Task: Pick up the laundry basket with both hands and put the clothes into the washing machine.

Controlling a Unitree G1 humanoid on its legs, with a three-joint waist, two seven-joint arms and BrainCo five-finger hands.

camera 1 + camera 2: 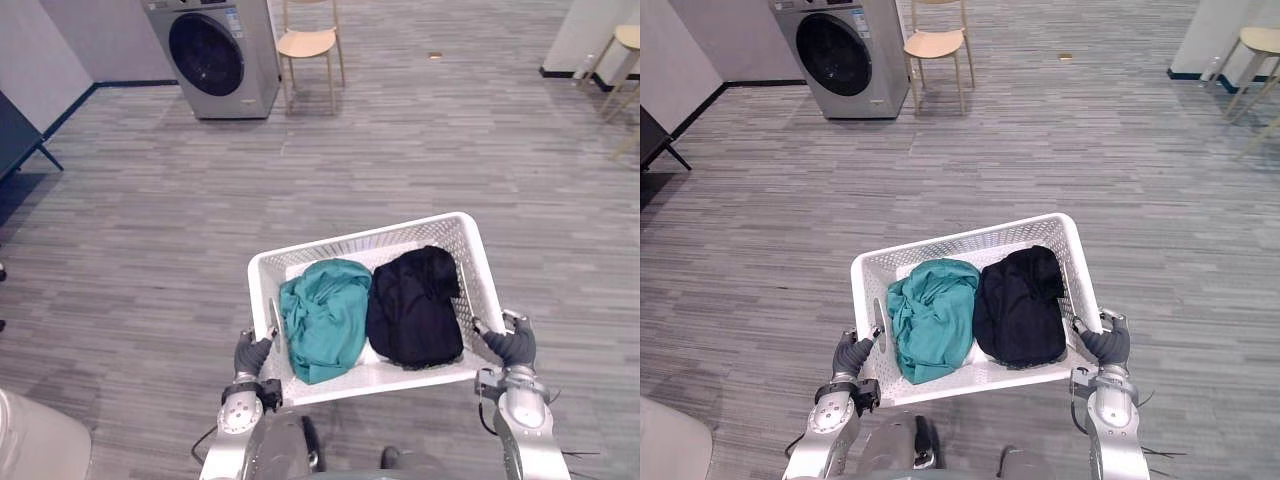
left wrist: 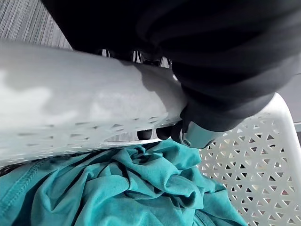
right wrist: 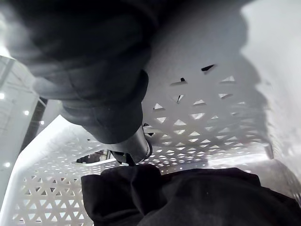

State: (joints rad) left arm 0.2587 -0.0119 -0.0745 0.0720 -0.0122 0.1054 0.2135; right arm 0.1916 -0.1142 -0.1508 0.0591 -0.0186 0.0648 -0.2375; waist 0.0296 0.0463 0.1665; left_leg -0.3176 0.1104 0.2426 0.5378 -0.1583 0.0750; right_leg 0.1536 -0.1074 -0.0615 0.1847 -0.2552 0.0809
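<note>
Left wrist view: basket (image 2: 70, 108) in robot hand (image 2: 221, 94).

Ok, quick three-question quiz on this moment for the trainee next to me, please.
1. Which garment lies in the robot's left half of the laundry basket? A) teal garment B) red towel C) white sheet
2. True or false: the left hand and the right hand each grip a side of the laundry basket.
3. Fill in: the washing machine, its door closed, stands far off beside a wooden ____.
Key: 1 A; 2 true; 3 chair.
</note>
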